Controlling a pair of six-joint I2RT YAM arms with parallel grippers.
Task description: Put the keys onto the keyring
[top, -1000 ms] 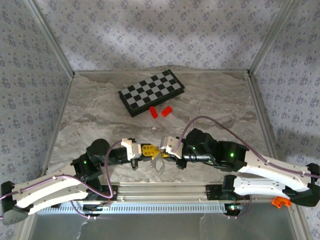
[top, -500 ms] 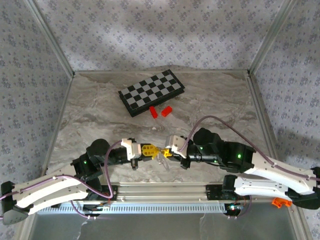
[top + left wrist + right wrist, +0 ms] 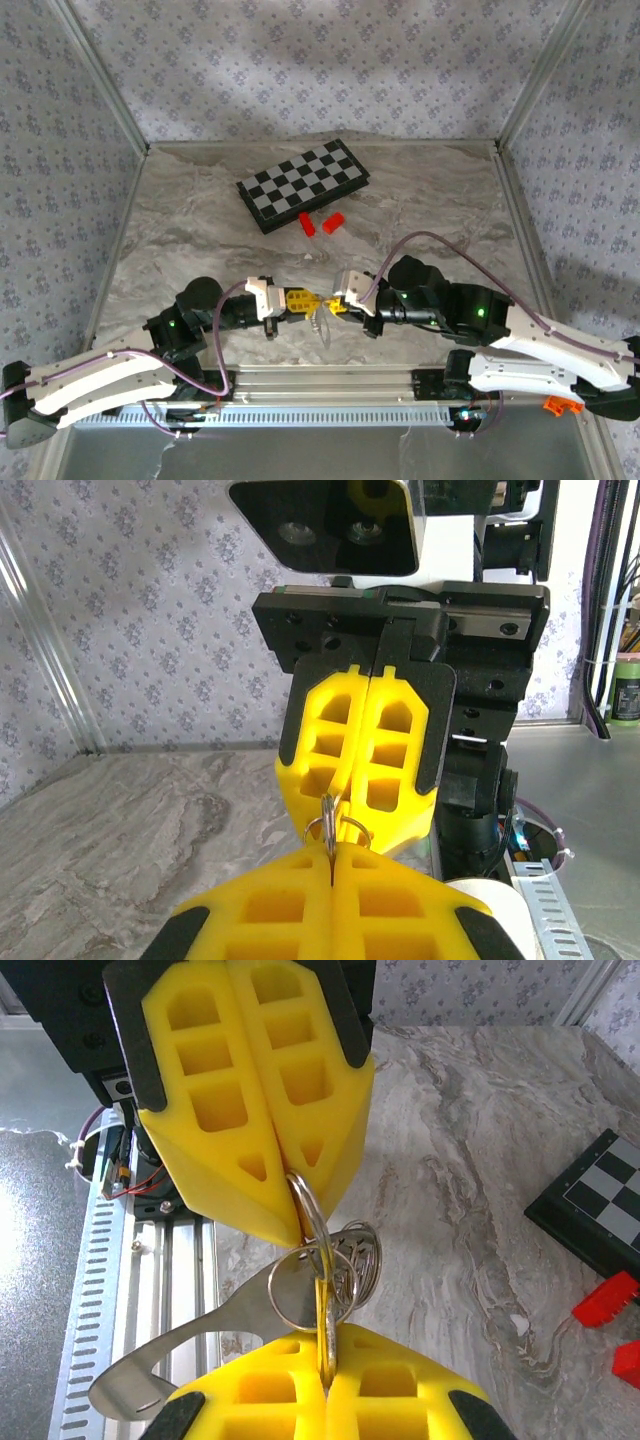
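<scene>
My two grippers meet tip to tip above the near middle of the table. The left gripper is shut on a metal keyring, seen edge-on between its yellow fingers. The right gripper is shut on a second thin metal loop linked through that ring. Further small rings hang beside them. A flat silver bottle opener dangles from the bunch toward the table's near rail.
A folded chessboard lies at the back centre, with two red blocks just in front of it. An aluminium rail runs along the near edge. Patterned walls close in the marble table.
The right gripper drew back to the right, away from the left one. The left gripper barely moved. The bunch stays pinched between them.
</scene>
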